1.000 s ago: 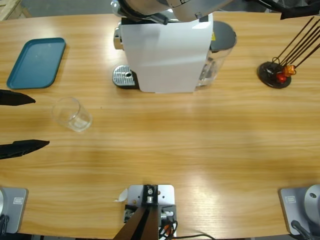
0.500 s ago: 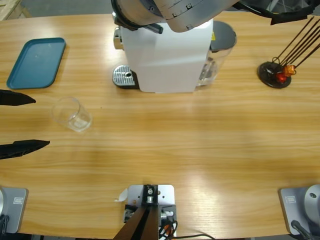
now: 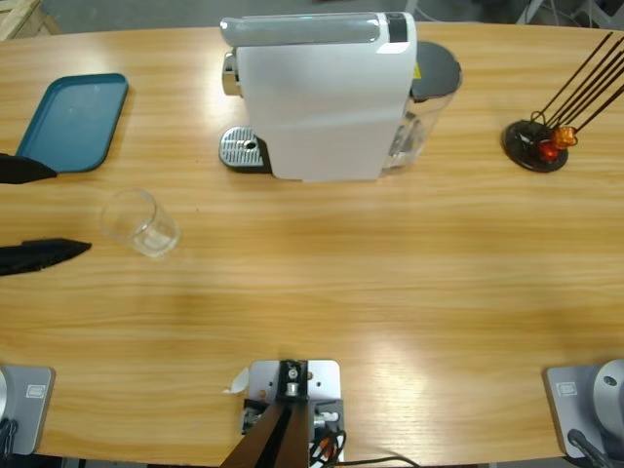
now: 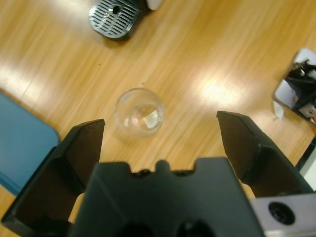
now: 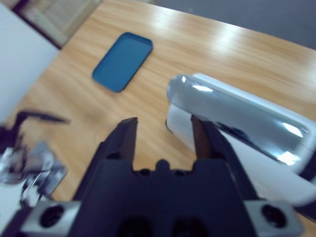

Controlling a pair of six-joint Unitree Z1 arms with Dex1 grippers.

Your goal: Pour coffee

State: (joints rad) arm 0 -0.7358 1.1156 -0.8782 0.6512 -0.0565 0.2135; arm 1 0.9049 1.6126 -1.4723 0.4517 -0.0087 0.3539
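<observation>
Left fingers near the empty glass
We saw both fingers pairs apart, the right near the coffee machine.

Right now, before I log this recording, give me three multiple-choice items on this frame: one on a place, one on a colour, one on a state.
1. Where does the glass stand?
A. on the tray
B. on the bare table, below the tray in the high view
C. on the machine's drip grate

2. What colour is the tray?
A. blue
B. red
C. white

3. How is the left gripper?
A. shut on the glass
B. shut on nothing
C. open, glass ahead of it

Key: 1 B, the high view shows wood all round the glass. 2 A, it is blue in all three views. 3 C, the left wrist view shows both jaws spread wide with the glass untouched beyond them.
</observation>
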